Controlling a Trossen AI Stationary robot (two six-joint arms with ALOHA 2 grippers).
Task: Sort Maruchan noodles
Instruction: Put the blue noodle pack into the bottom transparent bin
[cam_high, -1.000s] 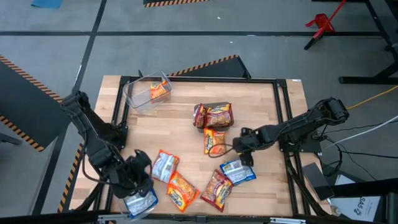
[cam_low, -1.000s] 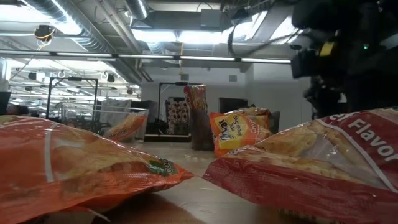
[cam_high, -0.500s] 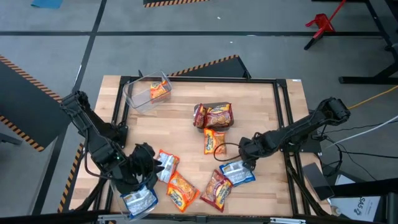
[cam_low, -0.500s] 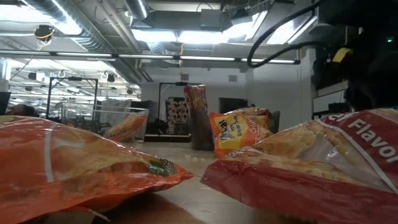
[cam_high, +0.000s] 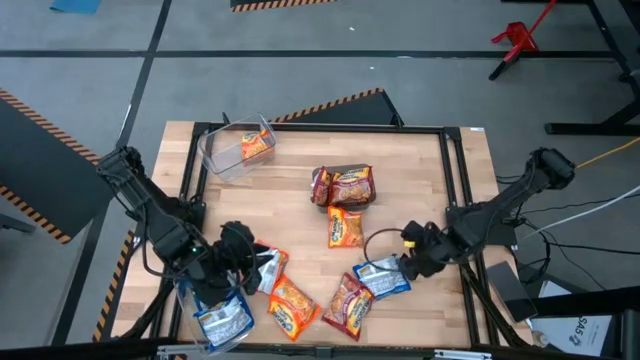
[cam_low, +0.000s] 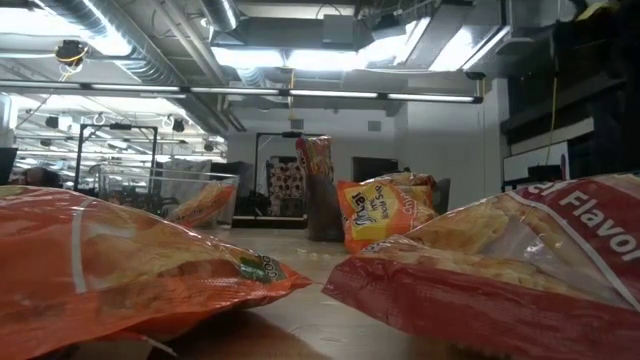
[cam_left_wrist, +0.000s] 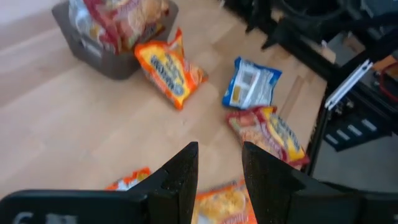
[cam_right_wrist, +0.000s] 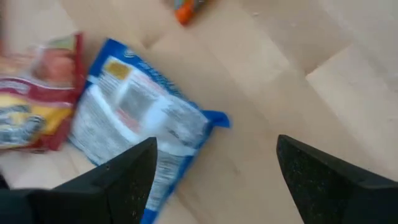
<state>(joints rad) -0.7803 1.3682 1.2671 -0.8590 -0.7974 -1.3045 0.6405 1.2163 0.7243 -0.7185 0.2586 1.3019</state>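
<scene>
Two grippers empty: right gripper (cam_high: 408, 262) open wide beside blue packet (cam_high: 382, 277); left gripper (cam_high: 262, 266) parted above table (cam_high: 280, 205).

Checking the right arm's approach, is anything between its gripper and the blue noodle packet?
Nothing visible. The right gripper hangs open right beside the blue packet, with the packet's edge and bare table between its fingers; the red packet lies on the far side.
</scene>
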